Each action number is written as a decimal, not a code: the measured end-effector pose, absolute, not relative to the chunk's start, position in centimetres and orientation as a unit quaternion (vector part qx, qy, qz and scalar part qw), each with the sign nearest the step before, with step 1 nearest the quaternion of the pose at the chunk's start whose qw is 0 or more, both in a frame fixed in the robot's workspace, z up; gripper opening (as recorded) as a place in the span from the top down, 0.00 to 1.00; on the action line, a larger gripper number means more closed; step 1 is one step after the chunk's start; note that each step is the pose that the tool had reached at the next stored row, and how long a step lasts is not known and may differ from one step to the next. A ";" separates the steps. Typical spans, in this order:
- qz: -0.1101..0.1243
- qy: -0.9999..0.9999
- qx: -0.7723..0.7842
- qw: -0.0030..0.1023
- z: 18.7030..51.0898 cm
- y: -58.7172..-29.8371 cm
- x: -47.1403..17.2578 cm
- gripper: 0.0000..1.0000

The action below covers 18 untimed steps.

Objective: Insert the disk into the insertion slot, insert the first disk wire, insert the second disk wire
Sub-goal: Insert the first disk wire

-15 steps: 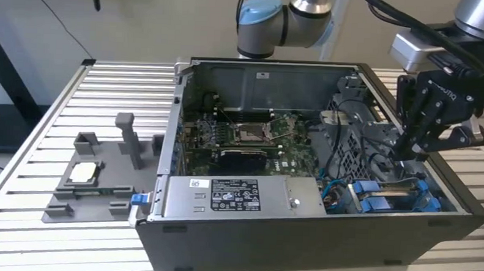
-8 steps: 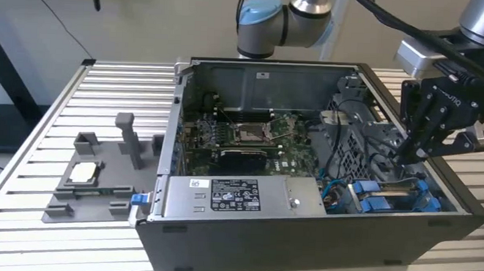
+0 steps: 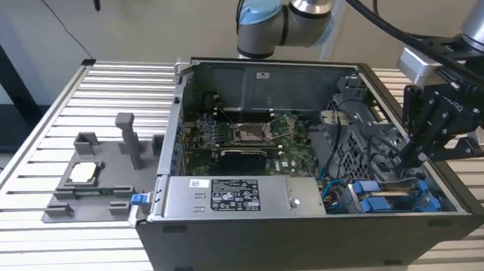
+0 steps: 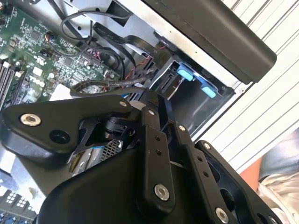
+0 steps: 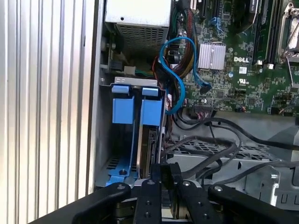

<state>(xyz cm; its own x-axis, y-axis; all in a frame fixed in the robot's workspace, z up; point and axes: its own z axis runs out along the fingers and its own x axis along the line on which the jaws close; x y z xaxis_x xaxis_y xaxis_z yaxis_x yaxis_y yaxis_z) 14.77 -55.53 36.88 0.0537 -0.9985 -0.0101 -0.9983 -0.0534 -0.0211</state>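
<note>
Fingers (image 5: 149, 198) are drawn in narrow, with their tips meeting right at the near end of the disk (image 5: 150, 145). I cannot tell whether they pinch that edge or only press on it. From the exterior view I see them (image 3: 417, 143) reaching down into the open computer case (image 3: 302, 248) at its corner on the exterior view's right.

The disk stands on its edge inside the insertion slot (image 5: 135, 82), most of its length already down in the bay, and its bright blue carrier tab (image 5: 152, 112) shows at the far end. A second blue carrier (image 5: 121, 109) sits in the bay just beside it, against the case wall. In the second wrist view I pick out the two blue tabs (image 4: 184, 73) beyond the dark finger links.

A blue cable (image 5: 180, 70) loops from beside the slot over towards the motherboard (image 5: 243, 70). Several black cables (image 5: 210, 144) trail across the perforated metal next to the slot, clear of the disk. The grey power supply box (image 3: 231, 196) lies along the case's near side.

The case rests on a slatted metal surface (image 3: 105, 80), with a grey parts fixture (image 3: 93, 184) close by on the exterior view's left.
</note>
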 end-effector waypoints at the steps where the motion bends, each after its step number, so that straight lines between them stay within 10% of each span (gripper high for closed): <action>1: -0.004 0.688 -0.725 0.011 36.8 -55.6 14.9 0.81; 18: -0.004 0.705 -0.709 0.011 35.5 -56.1 15.3 0.81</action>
